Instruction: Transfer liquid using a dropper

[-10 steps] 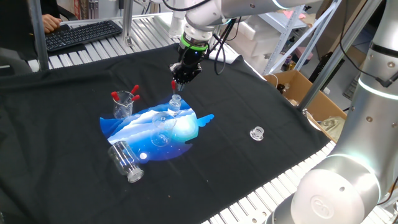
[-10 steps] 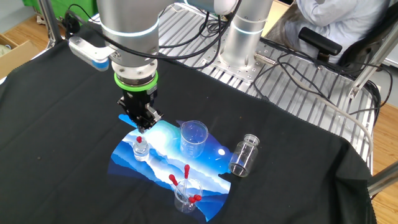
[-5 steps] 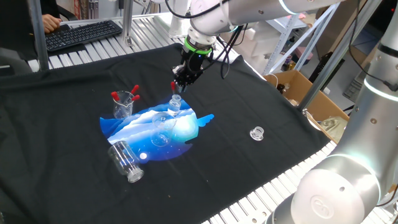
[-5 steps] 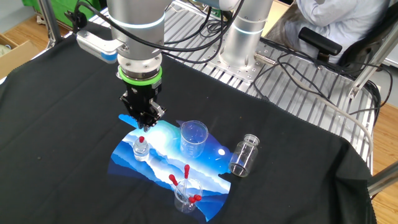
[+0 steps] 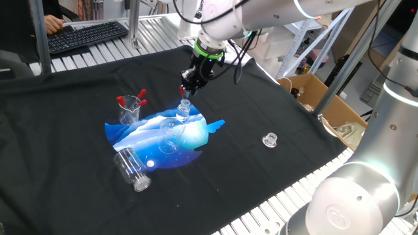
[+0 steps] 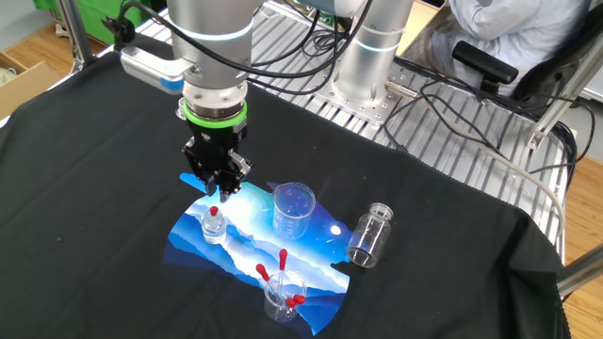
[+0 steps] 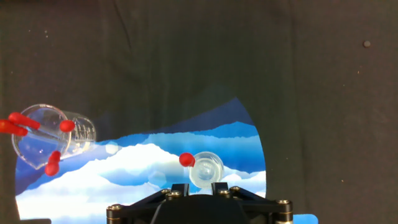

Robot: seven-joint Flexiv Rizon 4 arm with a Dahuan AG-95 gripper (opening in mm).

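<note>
Two jaws pointed straight down over the desk (image 6: pixel 85 179), and from these views I could not tell how far apart they stood. Nothing showed between them. Directly beneath them the dropper (image 6: pixel 214 212) stood upright in a small clear bottle (image 6: pixel 215 229), its red bulb uppermost. In the other fixed view a little gap showed between the jaws and the bulb. In the first fixed view the bulb sat so close to them that contact could not be ruled out. The hand view looked down past the jaws onto the bottle's open mouth, with the red bulb just off its rim.

The bottle rested near one edge of a blue and white mat (image 6: pixel 247 243) that spread out under the jaws and away to one side. Farther along the mat from the jaws stood a clear beaker (image 6: pixel 294 209). Beyond that, at the mat's far edge, a small glass (image 6: pixel 281 294) held several more red-bulbed droppers. A clear jar (image 6: pixel 369 235) lay on its side just off the mat, well away from the jaws. A small clear lid (image 5: pixel 270 140) sat alone on the black cloth, well apart from everything else. Farthest from the jaws, a keyboard (image 5: pixel 85 36) lay at the desk's edge.
</note>
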